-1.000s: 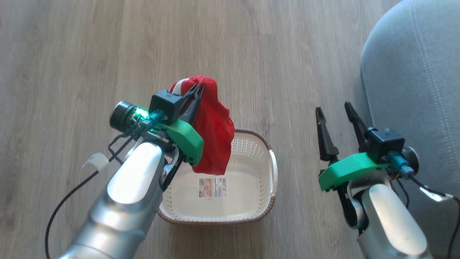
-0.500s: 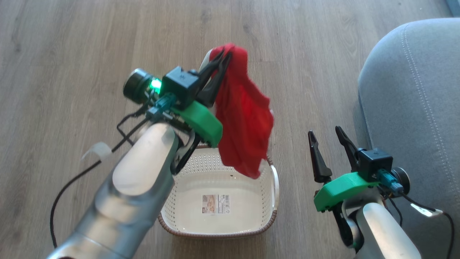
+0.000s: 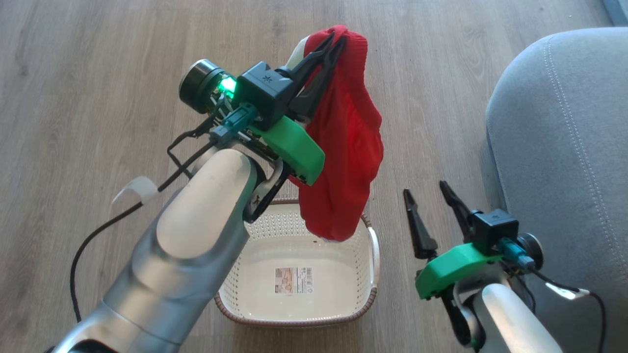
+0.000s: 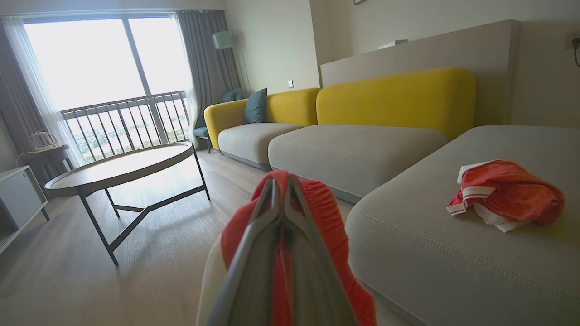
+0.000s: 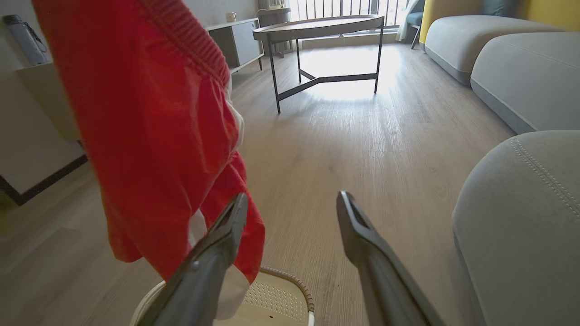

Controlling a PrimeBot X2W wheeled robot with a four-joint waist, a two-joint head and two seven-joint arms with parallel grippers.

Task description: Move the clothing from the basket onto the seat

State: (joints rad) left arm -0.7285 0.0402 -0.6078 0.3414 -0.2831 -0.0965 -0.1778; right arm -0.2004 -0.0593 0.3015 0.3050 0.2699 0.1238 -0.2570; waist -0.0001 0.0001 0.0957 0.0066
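Clothing (image 3: 348, 147) target, the seat (image 3: 564, 147): we saw the broad grey cushion on our right, well apart from what hung in the air. In the left wrist view one red-and-white piece (image 4: 505, 197) lay crumpled on it, so we judged the job partly done.
Basket (image 3: 374, 245): it sat on the wooden floor (image 3: 98, 73) between our two arms, its far left part hidden by the left forearm. The part of its bottom we could see showed the label (image 3: 293, 280) and no fabric.
Held garment (image 5: 158, 136): red cloth hung straight down from its top edge, the lower hem over the basket's far rim — raised that high, we judged, so the hem would clear the rim on the way right.
Left gripper (image 3: 337, 39): its jaws were clamped on the garment's ribbed top edge, a pinch at one spot that let the rest dangle free.
Right gripper (image 3: 425, 189): its jaws stood wide with nothing between them, low between basket and seat — moving left to take hold of the hanging garment, we judged.
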